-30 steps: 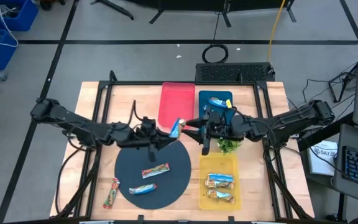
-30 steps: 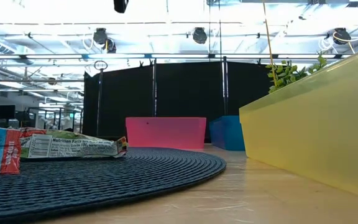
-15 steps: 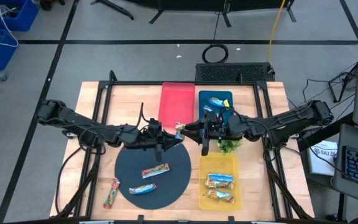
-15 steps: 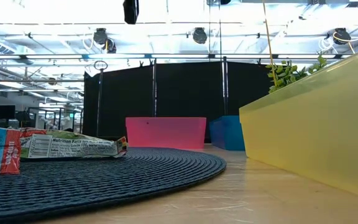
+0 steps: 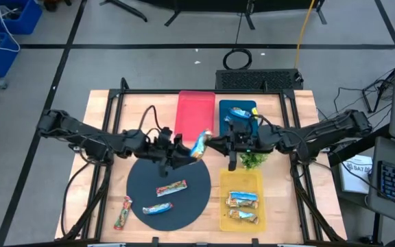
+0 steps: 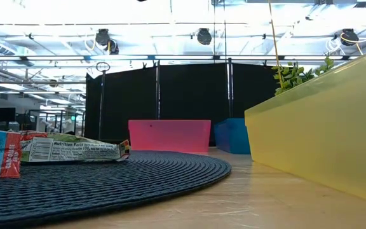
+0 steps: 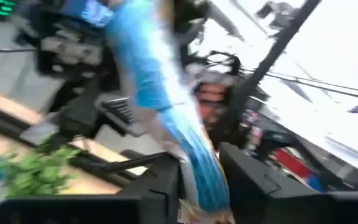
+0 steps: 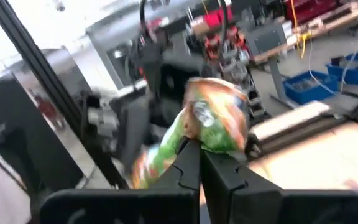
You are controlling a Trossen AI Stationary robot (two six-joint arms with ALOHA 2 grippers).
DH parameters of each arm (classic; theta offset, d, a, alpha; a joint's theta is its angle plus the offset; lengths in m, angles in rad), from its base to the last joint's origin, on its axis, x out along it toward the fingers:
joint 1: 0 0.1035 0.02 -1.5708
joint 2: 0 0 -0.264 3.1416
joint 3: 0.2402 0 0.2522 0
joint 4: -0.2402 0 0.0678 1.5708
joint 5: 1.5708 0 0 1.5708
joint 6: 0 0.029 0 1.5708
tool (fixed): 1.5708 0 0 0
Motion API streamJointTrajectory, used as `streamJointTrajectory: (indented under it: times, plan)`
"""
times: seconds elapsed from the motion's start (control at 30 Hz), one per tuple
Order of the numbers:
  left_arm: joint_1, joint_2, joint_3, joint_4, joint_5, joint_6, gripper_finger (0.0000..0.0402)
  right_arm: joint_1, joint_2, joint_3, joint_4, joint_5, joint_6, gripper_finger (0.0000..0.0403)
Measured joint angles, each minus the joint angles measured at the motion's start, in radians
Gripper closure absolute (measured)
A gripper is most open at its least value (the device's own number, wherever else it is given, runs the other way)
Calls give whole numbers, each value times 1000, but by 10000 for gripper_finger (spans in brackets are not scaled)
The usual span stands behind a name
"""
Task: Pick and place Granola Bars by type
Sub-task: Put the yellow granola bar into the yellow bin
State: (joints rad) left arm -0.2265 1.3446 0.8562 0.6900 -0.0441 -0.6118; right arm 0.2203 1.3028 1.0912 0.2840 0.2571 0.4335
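Note:
A blue-white granola bar [image 5: 199, 144] hangs in the air over the far edge of the round black mat [image 5: 142, 180], between my two grippers. My right gripper [image 5: 214, 143] reaches in from the right and is shut on it. My left gripper [image 5: 187, 151] comes from the left, its fingers apart on either side of the bar's other end [image 7: 205, 186]. Two bars [image 5: 171, 186] [image 5: 157, 208] lie flat on the mat, and another [image 5: 122, 213] lies on the table near its left. My right gripper pinches one end of the bar's wrapper [image 8: 199, 138] between its two shut fingers, coming in roughly level from the table's right. The bar [image 8: 216, 115] stands out beyond the fingertips, lifted clear of the mat. My left gripper has the bar's end between its fingers [image 7: 166, 180]; whether they touch it I cannot tell.
At the far side stand a red tray [image 5: 194, 113] and a blue tray [image 5: 247, 106] holding a blue bar [image 5: 238, 113]. A yellow tray [image 5: 241, 180] at the near right holds two silvery-tan bars [image 5: 242, 199]. A green sprig [image 5: 252, 160] lies beside it.
My left gripper has barely moved, staying close to my right gripper. My right gripper has shut on the bar's end. The bar stays lifted and now leans more than before.

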Motion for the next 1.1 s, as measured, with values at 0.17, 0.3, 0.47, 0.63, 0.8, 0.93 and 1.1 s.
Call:
streamJointTrajectory:
  times: [0.17, 0.3, 0.47, 0.63, 0.8, 0.93, 1.1]
  plan:
    - [12, -81, 3, -116, 35, 8, 225, 6, -98, -4, -121, 0, -9, 402]
    - [31, -128, 5, -190, 36, 27, 181, 10, -175, -4, -198, 33, -1, 402]
    - [75, -196, 5, -303, 10, 32, 154, 43, -236, -4, -283, 30, 22, 402]
    - [128, -285, 4, -543, -193, -24, 151, 135, -234, -3, -565, 25, 174, 402]
    - [177, -372, 3, -830, -411, -161, 151, 236, -174, -3, -834, -11, 324, 402]
    - [238, -426, 2, -1016, -388, -307, 151, 274, -85, -3, -974, -88, 364, 402]
    - [258, -440, 2, -1186, -258, -332, 151, 295, 37, -3, -1065, -133, 322, 403]
